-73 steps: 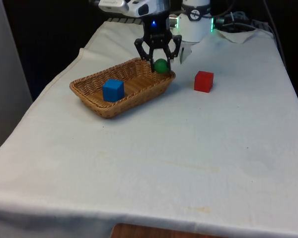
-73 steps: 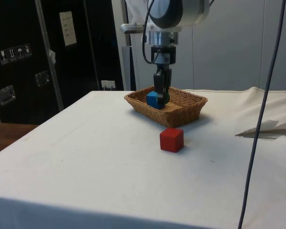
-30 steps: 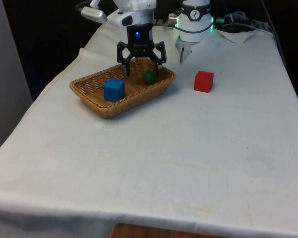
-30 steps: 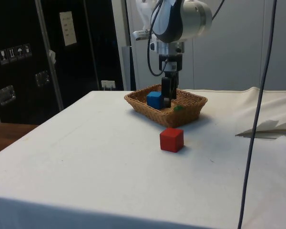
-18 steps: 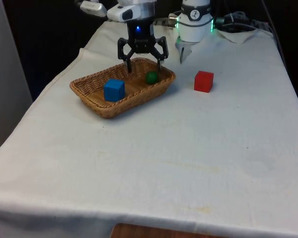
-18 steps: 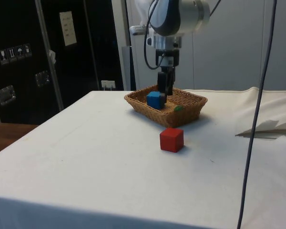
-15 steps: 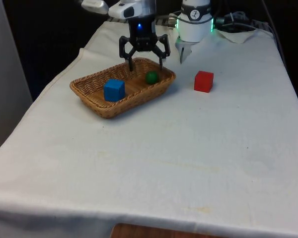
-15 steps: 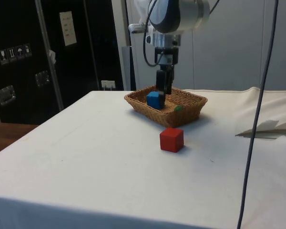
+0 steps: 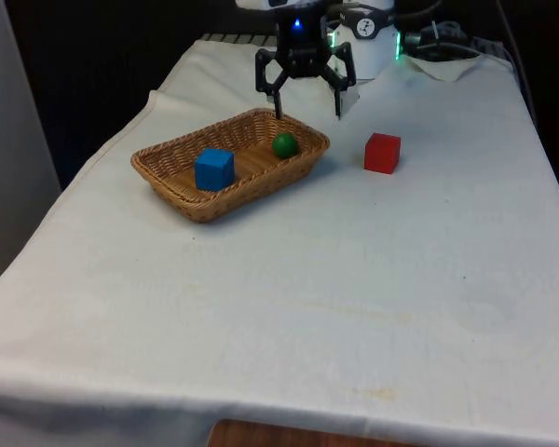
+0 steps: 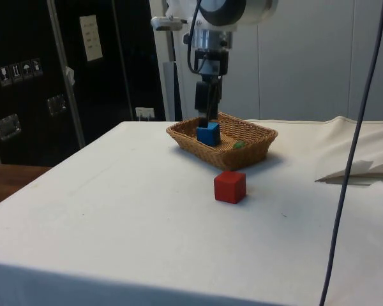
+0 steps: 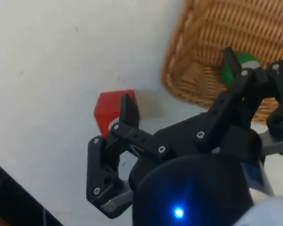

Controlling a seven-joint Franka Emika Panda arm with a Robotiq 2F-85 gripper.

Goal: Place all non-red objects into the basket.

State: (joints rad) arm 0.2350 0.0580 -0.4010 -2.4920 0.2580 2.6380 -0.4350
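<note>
The wicker basket stands left of centre in the front view. A blue cube and a green ball lie inside it. On the cloth to the front view's right of the basket sits a red cube. My gripper hangs open and holds nothing, above the basket's far end, between the ball and the red cube.
The robot's base stands just behind the gripper. Crumpled white cloth lies at the table's far corner. A black cable hangs down in the side view.
The green ball left the gripper and now rests in the basket. The open gripper has since risen and swung towards the front view's right, off the basket's middle.
</note>
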